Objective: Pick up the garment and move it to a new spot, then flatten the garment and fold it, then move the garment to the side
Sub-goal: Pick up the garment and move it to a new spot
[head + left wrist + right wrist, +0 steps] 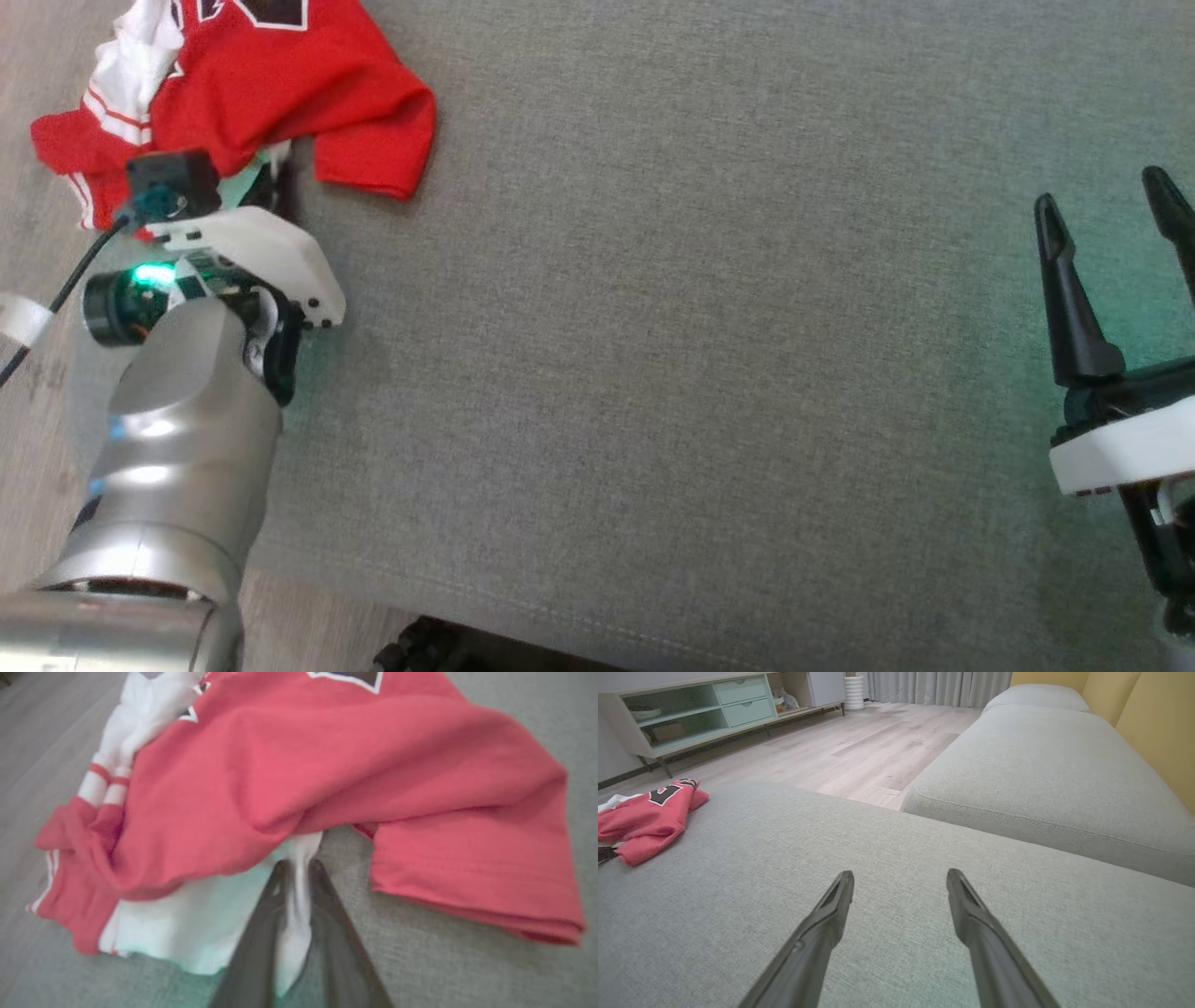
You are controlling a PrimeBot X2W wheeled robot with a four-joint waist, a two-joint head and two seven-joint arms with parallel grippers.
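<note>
Grey sofa seat (653, 327) runs under everything. Nearest in, on the robot's right, the right gripper (1100, 187) hangs over bare fabric w/ its fingers spread wide and nothing betw. them, well apart from the work. Further out on the left, the left gripper (299, 865) is at the garment (280, 84), a red-and-white jersey heaped at the seat's far-left corner, its outer part seeming to lie past the edge toward the wooden floor (878, 751). Those fingers stand narrow w/ a white fold (296, 914) caught between them near the tips (the wrist view is blurred, so I can't tell how deep the bite goes). The step in hand looks like securing the pick-up before the carry to a new spot. To do it well, the pinch should be firm before any lift, since it seems to hold only the white inner layer and the red layers draped above could slide or drag. Lift straight up first until the hanging part clears the seat edge, then travel slowly toward the open middle of the seat, where there's room to flatten. The right gripper, being free, could prob. take a second corner there. Beyond lie a second cushion (1041, 765) and a low cabinet (714, 709), neither in the way.
</note>
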